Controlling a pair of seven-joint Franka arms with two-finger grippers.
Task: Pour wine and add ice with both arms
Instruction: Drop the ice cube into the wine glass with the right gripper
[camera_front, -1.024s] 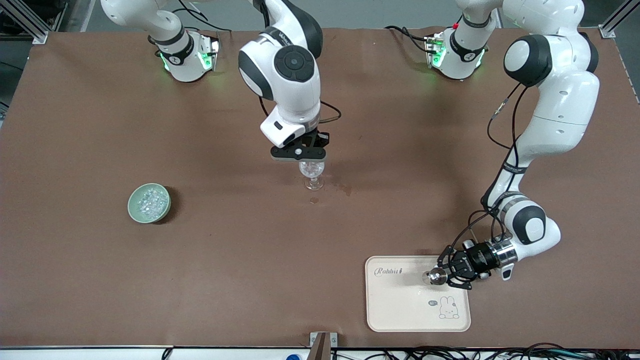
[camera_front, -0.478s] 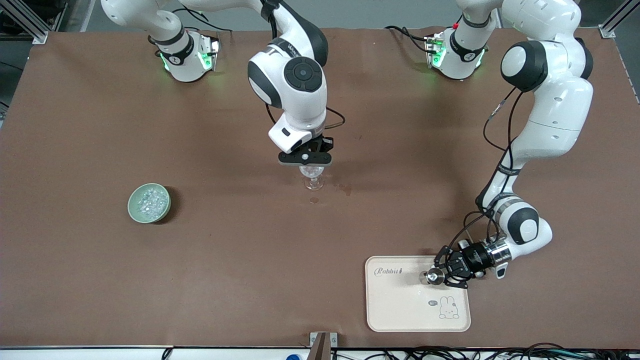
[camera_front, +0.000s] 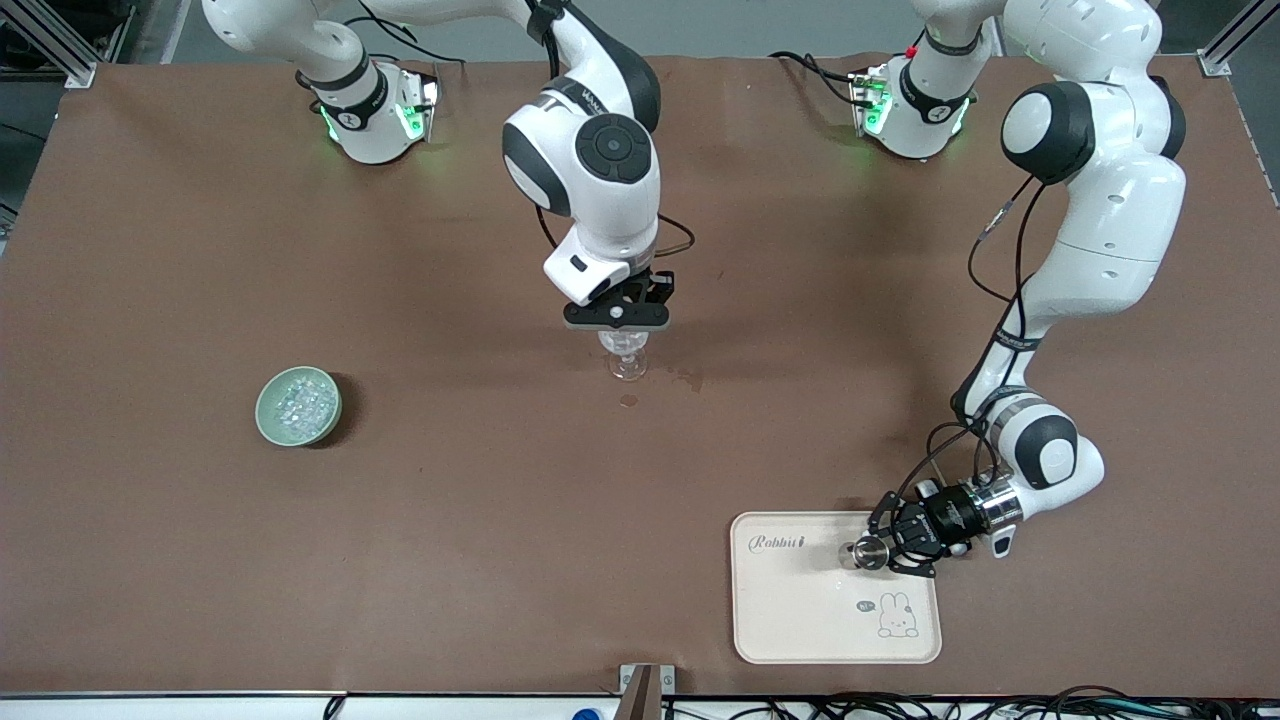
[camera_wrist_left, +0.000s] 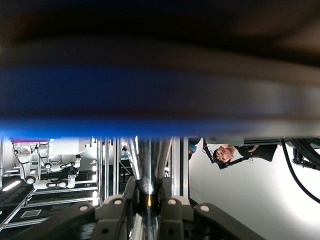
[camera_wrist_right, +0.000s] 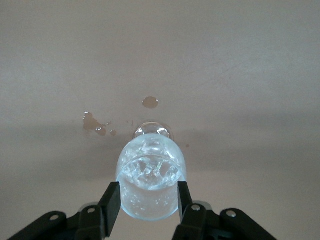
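Right gripper (camera_front: 617, 322) hovering over stemmed glass (camera_wrist_right: 150, 176) holding ice (camera_wrist_right: 148, 171), fingers (camera_wrist_right: 111, 201) parted. Left gripper (camera_front: 882, 551) clenching what looks like a metal jigger (camera_front: 868, 552) over tray (camera_front: 800, 620).

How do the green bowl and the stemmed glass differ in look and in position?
The green bowl is low, wide and opaque; the stemmed glass is tall, narrow and clear. The bowl stands free toward the right arm's end of the table; the glass stands mid-table directly under the right end effector, whose open fingers flank it. Both hold ice.
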